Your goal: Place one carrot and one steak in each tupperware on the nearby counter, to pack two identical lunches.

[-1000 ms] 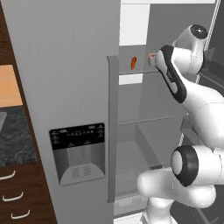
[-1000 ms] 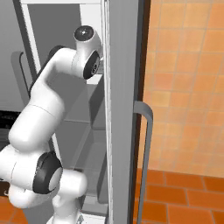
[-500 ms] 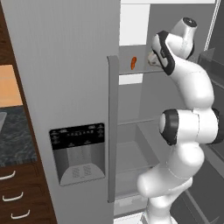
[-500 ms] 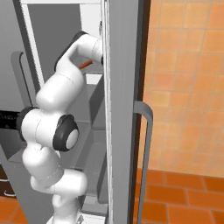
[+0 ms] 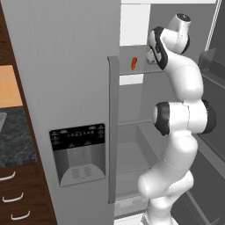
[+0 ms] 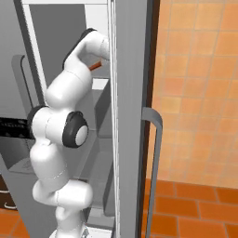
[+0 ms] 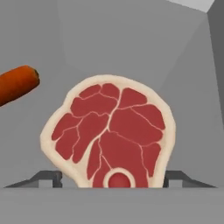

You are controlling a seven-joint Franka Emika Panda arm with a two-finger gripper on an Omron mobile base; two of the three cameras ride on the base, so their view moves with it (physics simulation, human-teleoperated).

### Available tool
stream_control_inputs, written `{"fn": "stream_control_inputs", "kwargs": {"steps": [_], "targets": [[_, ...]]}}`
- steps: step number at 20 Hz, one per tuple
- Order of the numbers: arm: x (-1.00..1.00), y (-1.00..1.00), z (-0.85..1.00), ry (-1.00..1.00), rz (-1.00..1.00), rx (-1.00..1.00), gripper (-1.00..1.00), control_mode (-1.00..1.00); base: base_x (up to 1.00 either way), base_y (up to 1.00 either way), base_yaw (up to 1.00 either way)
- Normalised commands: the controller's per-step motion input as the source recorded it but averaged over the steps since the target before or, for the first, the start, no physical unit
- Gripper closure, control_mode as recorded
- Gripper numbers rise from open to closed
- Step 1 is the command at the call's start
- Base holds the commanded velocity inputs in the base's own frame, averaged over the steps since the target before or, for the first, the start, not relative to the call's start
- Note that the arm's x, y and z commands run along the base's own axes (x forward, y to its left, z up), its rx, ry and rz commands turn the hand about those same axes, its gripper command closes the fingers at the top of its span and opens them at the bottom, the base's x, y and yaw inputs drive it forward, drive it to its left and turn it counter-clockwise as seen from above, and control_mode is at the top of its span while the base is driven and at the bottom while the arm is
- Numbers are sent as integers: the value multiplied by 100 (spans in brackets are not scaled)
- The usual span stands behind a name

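On the upper shelf of the open fridge lies a red, white-rimmed steak, seen as a small pale patch from the base. My gripper is open, one fingertip on each side of the steak's near edge. An orange carrot lies apart to its left, also visible from the left base and the right base. The arm reaches up and into the fridge. A strip of black counter shows at far left. The tupperware is out of view.
The fridge's left door with its dispenser panel and handle stands close left of the arm. The right door's edge and handle flank the arm on the other side. Wood drawers sit below the counter.
The arm has straightened, with the hand still at the upper shelf beside the carrot.
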Motion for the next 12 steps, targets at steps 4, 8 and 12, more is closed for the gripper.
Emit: {"fn": "stream_control_inputs", "kwargs": {"steps": [4, 8, 12], "targets": [[-33, 88, -96, -36, 0, -25, 100, -100, 0, 0, 0], [-55, 37, 8, -17, -7, -1, 100, -100, 0, 0, 0], [-96, 2, 81, 0, -17, 15, 100, -100, 0, 0, 0]]}}
